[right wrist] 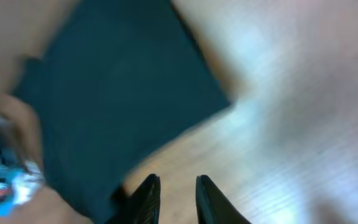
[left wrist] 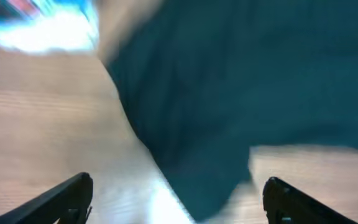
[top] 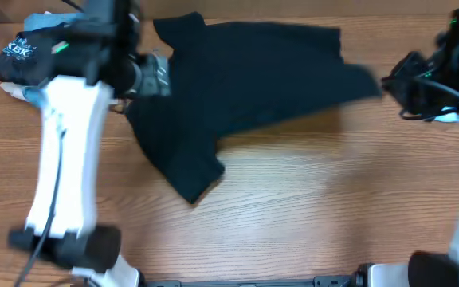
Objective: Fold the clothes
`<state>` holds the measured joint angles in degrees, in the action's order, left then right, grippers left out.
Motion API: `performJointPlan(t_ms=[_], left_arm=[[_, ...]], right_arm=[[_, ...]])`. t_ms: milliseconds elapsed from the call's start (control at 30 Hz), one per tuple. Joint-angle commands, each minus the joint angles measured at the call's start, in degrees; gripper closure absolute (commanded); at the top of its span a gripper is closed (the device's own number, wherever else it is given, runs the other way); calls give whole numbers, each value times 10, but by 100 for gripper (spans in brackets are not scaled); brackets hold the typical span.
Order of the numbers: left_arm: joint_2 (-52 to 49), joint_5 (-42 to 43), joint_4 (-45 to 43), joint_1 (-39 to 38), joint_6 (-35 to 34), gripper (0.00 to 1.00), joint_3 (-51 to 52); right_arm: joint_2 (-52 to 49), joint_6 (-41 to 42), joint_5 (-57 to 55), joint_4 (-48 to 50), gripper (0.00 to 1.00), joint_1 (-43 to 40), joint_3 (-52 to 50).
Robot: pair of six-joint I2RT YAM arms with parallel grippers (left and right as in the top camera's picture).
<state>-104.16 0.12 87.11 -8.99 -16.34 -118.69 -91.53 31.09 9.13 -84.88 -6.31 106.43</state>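
Observation:
The clothes, a plain black T-shirt [top: 245, 80], lie across the far middle of the wooden table with one sleeve pointing toward the front. My left gripper [top: 158, 76] hovers at the shirt's left edge. In the left wrist view the left gripper [left wrist: 178, 186] is wide open and empty, with the shirt [left wrist: 241, 93] ahead of the fingers. My right gripper [top: 390, 84] is at the shirt's right edge. The right wrist view shows the right gripper [right wrist: 178, 182] a little open over bare wood, the shirt [right wrist: 117, 93] lying to its left, apart from it.
A bundle of other clothing [top: 22, 52], black with white print and a blue part, lies at the far left corner behind my left arm. It shows as a blue-white blur [left wrist: 42, 25] in the left wrist view. The wooden table [top: 309, 199] stretches toward the front.

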Motion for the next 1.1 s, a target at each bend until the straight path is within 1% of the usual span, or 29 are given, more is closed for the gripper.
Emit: performJointPlan(t_ms=[0, 33, 67, 100, 133, 167, 300, 433, 600, 633, 733, 833, 1067], left_arm=[[-54, 57, 9, 0, -8, 9, 46], [-66, 58, 10, 0, -8, 9, 52], [-74, 59, 11, 0, -8, 8, 55], [-81, 59, 12, -1, -8, 8, 57], [-84, 59, 14, -1, -8, 7, 58], [-87, 59, 19, -3, -7, 7, 58], [-86, 59, 28, -13, -3, 6, 58], [-86, 60, 61, -36, -4, 6, 58], [-86, 56, 69, -98, -9, 5, 66], [-86, 48, 61, -113, -24, 5, 72], [-86, -13, 30, -139, -101, 5, 98], [-86, -16, 14, -143, -114, 4, 130], [-86, -10, -22, -107, -116, 4, 211]], right_arm=[[-19, -14, -17, -4, 71, -2, -43], [-23, -13, -27, -6, 61, -2, -49], [-26, -14, -38, -10, 40, -2, -50], [-27, -14, -50, -12, 14, -2, -50], [-27, -14, -56, -14, 3, -2, -50], [-27, -14, -57, -14, 1, -2, -50], [-27, -14, -56, -14, 0, -2, -50], [-28, -14, -57, -9, 0, -2, -52], [-33, -14, -57, 6, 0, -2, -53], [-35, -14, -57, 8, 0, -2, -53], [-47, -13, -57, 12, 0, -2, -55], [-66, -13, -57, 21, 1, -2, -60], [-110, -9, -49, 55, 0, -2, -61]])
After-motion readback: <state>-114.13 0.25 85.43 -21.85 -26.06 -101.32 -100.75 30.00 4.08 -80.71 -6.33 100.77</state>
